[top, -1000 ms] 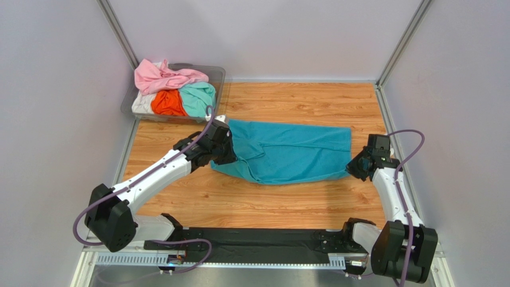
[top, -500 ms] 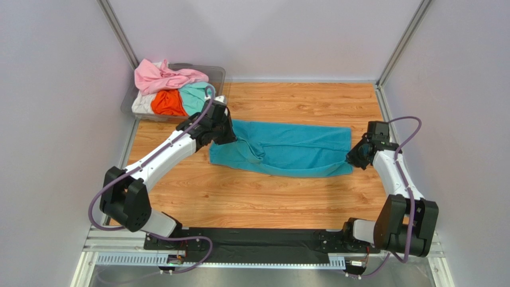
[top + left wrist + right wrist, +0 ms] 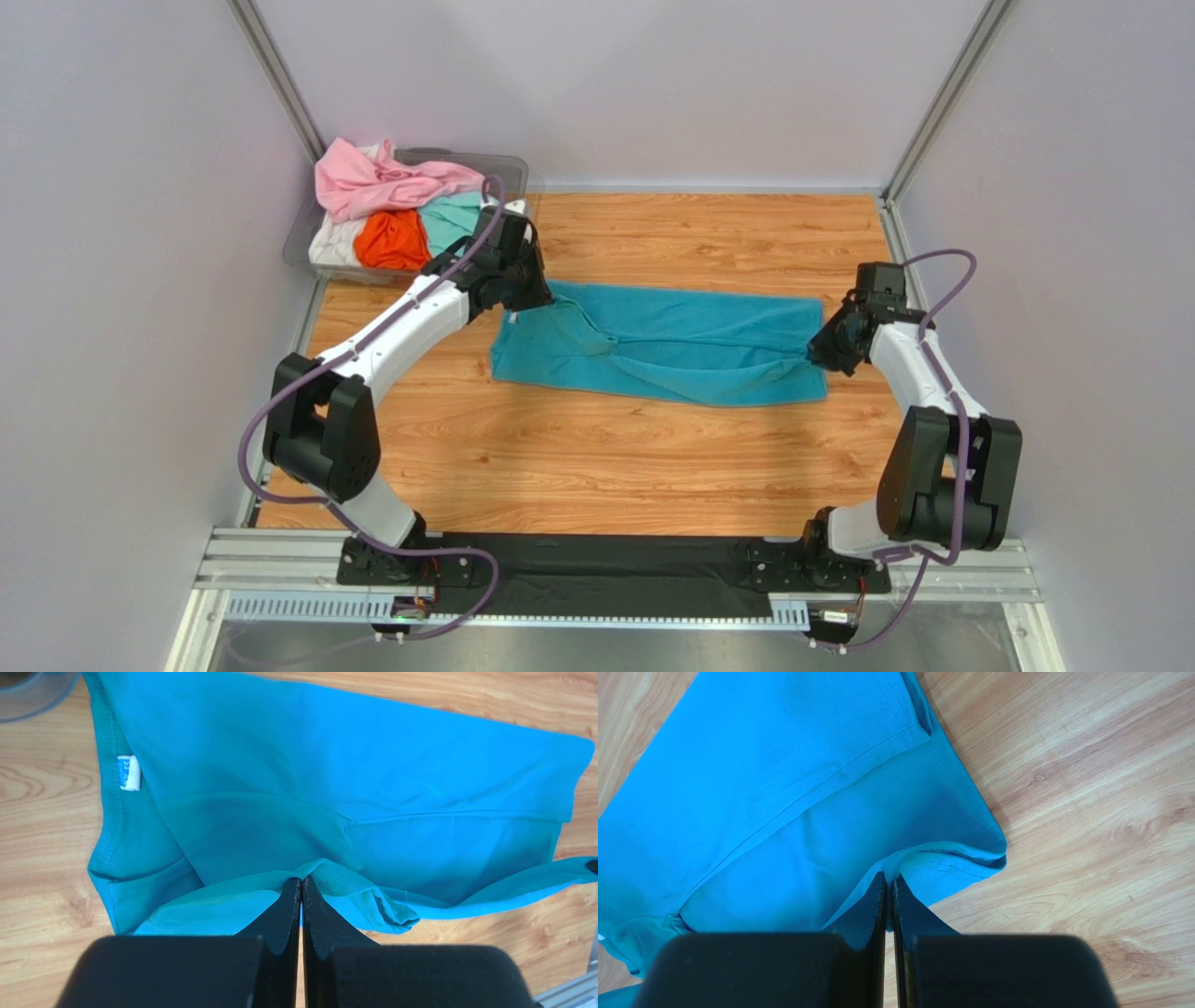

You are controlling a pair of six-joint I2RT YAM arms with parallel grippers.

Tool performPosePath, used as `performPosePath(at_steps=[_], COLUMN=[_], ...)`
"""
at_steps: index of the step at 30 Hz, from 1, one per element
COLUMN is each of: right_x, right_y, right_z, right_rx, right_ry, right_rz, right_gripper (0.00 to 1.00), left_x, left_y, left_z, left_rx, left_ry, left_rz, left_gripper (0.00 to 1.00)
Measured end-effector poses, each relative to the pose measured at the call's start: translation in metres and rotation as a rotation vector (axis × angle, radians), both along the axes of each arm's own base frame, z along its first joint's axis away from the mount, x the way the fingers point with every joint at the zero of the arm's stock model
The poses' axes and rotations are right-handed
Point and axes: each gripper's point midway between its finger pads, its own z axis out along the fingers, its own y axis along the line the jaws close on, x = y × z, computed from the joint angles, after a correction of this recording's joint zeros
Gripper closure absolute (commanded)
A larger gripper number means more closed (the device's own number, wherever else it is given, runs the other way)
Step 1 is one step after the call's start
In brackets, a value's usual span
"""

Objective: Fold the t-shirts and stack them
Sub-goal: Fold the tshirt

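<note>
The teal-blue t-shirt (image 3: 659,346) lies folded lengthwise in a long strip across the wooden table. My left gripper (image 3: 539,297) is shut on the shirt's folded-over edge at its left end; the left wrist view shows the fabric (image 3: 330,798) pinched at the left gripper's tips (image 3: 302,880). My right gripper (image 3: 819,353) is shut on the edge at the shirt's right end; the right wrist view shows the cloth (image 3: 794,812) pinched at the right gripper's tips (image 3: 888,876). Pink (image 3: 386,178), orange (image 3: 392,241), mint green (image 3: 452,217) and white (image 3: 330,248) shirts lie piled in the tub.
The clear plastic tub (image 3: 508,174) stands at the table's back left corner, just behind my left gripper. Grey walls close in the sides and back. Bare wood (image 3: 617,462) shows in front of the shirt.
Both grippers have carried the shirt's near edge away from me, over the rest of the shirt, so the shirt is now a narrower strip. Both arms have stretched further out.
</note>
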Motion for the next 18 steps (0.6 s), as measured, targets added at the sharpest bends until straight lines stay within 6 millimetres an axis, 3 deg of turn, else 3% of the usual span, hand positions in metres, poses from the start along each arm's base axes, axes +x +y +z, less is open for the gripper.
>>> performPosePath(at_steps=[8,18], right_x=[0.016,0.049], right_y=[-0.003,-0.013], right_z=[-0.012,-0.022], right_rx=[-0.004,-0.024], right_ry=[0.013,0.028], right_rz=[0.007,0.004], right_gripper=[1.00,0.94], left_x=[0.025,0.052], left_y=[0.002,0.007], left_z=[-0.010,-0.039], left_rx=[0.024,0.063], left_ry=[0.003,0.041], left_rz=[0.016,0.037], left_gripper=[1.00,1.00])
